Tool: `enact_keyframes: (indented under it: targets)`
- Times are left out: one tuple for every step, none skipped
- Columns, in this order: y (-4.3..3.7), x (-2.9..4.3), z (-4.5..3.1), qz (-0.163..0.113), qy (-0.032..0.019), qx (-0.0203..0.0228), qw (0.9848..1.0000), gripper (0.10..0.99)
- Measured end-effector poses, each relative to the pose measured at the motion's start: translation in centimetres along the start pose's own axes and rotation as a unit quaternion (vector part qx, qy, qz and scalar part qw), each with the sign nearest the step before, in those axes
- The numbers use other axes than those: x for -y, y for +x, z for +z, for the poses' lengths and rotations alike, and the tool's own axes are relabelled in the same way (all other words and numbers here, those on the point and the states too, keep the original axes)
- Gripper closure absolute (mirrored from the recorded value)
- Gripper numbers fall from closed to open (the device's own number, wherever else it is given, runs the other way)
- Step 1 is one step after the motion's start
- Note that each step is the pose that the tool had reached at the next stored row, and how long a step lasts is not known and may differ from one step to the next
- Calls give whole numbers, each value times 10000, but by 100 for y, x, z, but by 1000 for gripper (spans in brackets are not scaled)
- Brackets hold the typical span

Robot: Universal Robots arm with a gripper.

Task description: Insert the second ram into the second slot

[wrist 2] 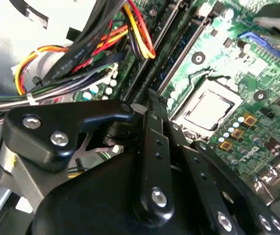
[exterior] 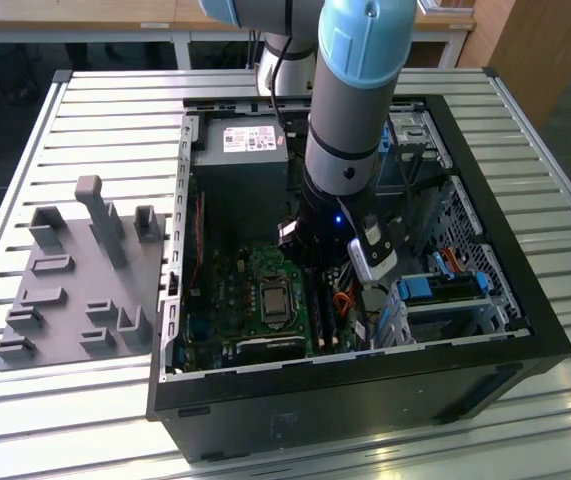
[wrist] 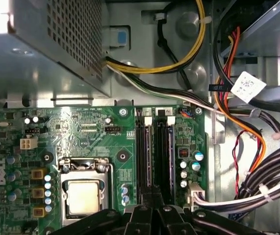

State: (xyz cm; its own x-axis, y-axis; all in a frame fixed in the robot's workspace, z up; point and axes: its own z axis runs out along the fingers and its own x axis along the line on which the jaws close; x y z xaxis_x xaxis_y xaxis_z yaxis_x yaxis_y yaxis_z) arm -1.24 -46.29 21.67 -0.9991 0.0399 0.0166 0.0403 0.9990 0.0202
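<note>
Table (exterior: pixel 115 110): slatted metal. It carries an open case (exterior: pixel 365 370) across its middle and a grey fixture tray (exterior: pixel 75 270) at the edge on the exterior view's left, just beside the case.

Case contents: a power supply (exterior: pixel 240 150) in the far corner. A green motherboard (exterior: pixel 220 300) on the floor, with a CPU socket (exterior: pixel 273 300) near its centre. Two parallel slots (exterior: pixel 323 315) along the board's edge on the exterior view's right. Blue drive brackets (exterior: pixel 435 288) against the case wall on that same side. Bundled cables (wrist 2: pixel 81 54) lie beside the slots.

Arm (exterior: pixel 350 120): reaches down into the case, wrist directly over the slots.

Gripper (wrist: pixel 152 196): clenched, with its black fingers (wrist 2: pixel 154 147) drawn together to one tip (wrist 2: pixel 149 98) at one end of the slots. They pinch nothing.

Ram (wrist 2: pixel 181 51): in the second wrist view a blue strip runs lengthwise inside one slot, level with its walls, just beyond the fingertips. Which of the two slots holds it cannot be told.
</note>
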Motion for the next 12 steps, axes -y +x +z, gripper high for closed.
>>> enact_keyframes:
  targets:
    - [0, -4, -34, 0, -15, 3, 10000, 980]
    - [2, -3, -84, 0, -6, 1, 10000, 980]
    - [3, -1, -133, 0, -1, -1, 10000, 980]
    - [4, -2, -177, 0, -2, -1, 10000, 980]
    - [4, -2, -208, 0, -1, -1, 10000, 980]
    - [5, -3, -236, 0, -1, -1, 10000, 980]
    - [5, -4, -257, 0, -1, -1, 10000, 980]
    - [5, -5, -279, 0, -1, -1, 10000, 980]
    - [6, -5, -303, 0, -2, -1, 10000, 980]
    - [6, -6, -329, 0, -1, -2, 10000, 980]
    - [6, -7, -354, -1, -1, -2, 10000, 980]
    - [7, -8, -379, -2, -1, -2, 10000, 980]
